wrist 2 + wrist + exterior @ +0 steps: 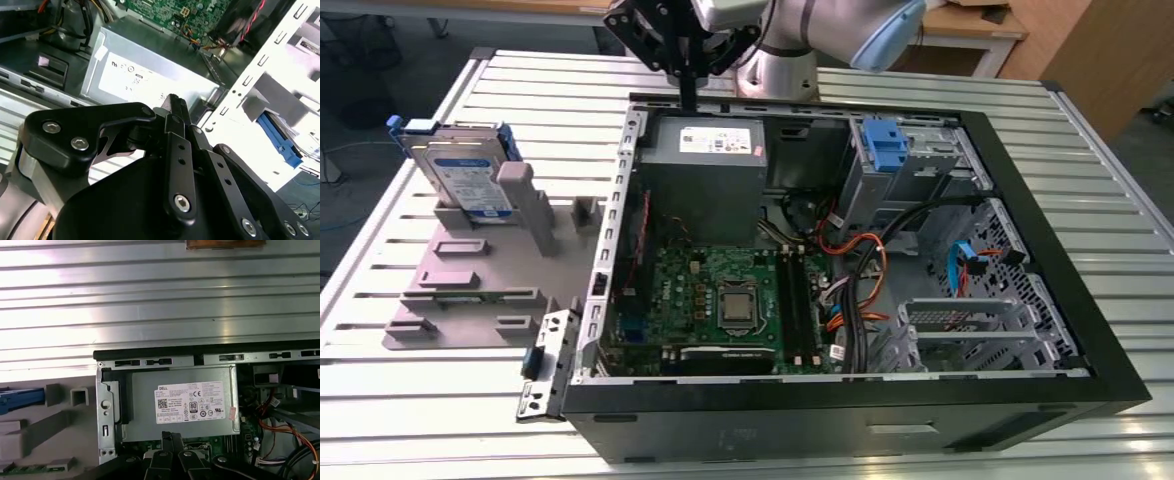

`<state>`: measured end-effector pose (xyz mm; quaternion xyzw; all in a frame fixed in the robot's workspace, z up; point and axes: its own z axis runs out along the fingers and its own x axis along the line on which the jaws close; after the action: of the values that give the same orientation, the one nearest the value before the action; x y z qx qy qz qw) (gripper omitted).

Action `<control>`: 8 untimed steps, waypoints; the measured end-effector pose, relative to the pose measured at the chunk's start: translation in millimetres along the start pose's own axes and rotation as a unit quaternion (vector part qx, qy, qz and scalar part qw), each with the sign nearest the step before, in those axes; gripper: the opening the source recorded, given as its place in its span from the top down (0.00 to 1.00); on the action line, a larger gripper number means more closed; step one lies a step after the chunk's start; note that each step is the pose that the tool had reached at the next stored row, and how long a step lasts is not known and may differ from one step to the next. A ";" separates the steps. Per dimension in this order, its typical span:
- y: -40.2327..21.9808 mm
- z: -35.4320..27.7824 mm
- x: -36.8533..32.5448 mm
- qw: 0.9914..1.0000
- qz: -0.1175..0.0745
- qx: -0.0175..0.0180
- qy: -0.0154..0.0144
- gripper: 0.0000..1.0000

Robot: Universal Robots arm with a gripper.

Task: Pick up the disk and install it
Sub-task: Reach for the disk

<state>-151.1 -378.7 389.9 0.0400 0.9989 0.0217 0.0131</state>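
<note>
Exterior view's left: disk (460, 165) upright between posts of grey stand (467, 265), likely so presented for easy grasping. Centre: gripper (687, 103), fingertips together and empty, poised over grey metal box (707, 145), well apart from disk. Right: open computer case (787, 430), interior exposed, presumably for installation.

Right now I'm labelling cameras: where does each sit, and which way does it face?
Exterior view: off the arm, high, looking down on open case, disk, arm, gripper.
First wrist view: on the wrist, facing the grey box past the gripper.
Second wrist view: behind the gripper's linkage, facing that box.
Shared by all: box, gripper.
</note>
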 end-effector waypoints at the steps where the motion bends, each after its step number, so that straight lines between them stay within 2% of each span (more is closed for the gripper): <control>1: 1.1 0.3 1.7 1.000 0.000 0.000 0.000 0.89; 8: 9.6 2.2 13.3 1.000 0.001 0.000 0.000 0.89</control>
<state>-163.5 -368.0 387.8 0.0406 0.9989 0.0217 0.0131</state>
